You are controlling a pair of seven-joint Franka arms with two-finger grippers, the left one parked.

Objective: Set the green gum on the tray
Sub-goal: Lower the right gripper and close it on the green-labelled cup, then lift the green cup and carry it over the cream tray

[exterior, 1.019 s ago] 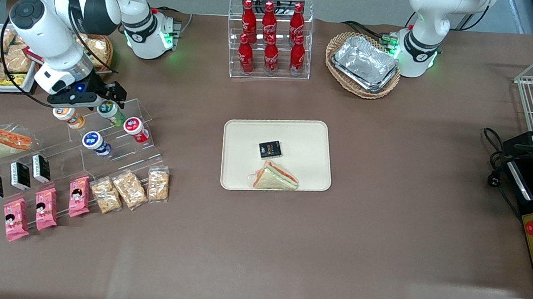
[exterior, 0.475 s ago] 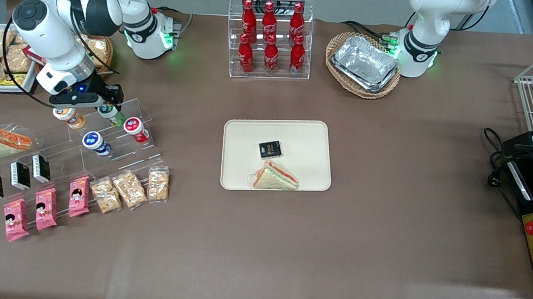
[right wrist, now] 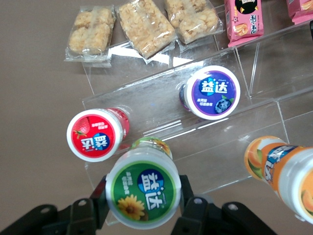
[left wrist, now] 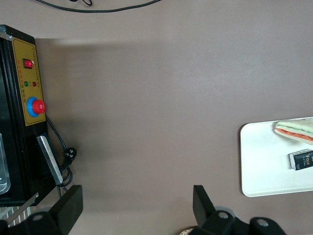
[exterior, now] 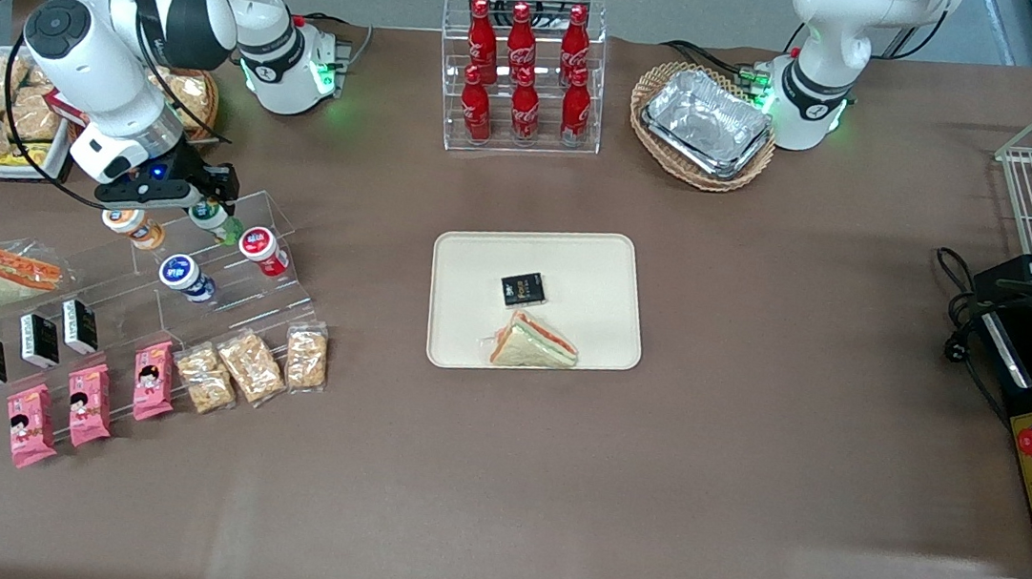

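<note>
The green gum [exterior: 216, 219] stands on the top step of a clear acrylic stand, its white lid with a green label [right wrist: 143, 188] facing the wrist camera. My right gripper [exterior: 208, 197] is at the gum, with one of its black fingers [right wrist: 101, 195] on each side of the lid, pressed against it. The bottle still rests on the step. The cream tray [exterior: 585, 268] lies at the middle of the table and holds a black packet [exterior: 523, 289] and a wrapped sandwich [exterior: 533, 342]. The tray's end also shows in the left wrist view [left wrist: 259, 161].
A red gum [exterior: 263, 249], a blue gum [exterior: 184, 277] and an orange gum [exterior: 133, 225] sit beside the green one on the stand [exterior: 286, 289]. Snack packs lie nearer the camera. A cola rack [exterior: 521, 74] and a basket of foil trays [exterior: 706, 122] stand farther back.
Over the last second my gripper came down over the green gum and its fingers closed in on the lid. Nothing has moved in the last half second.
</note>
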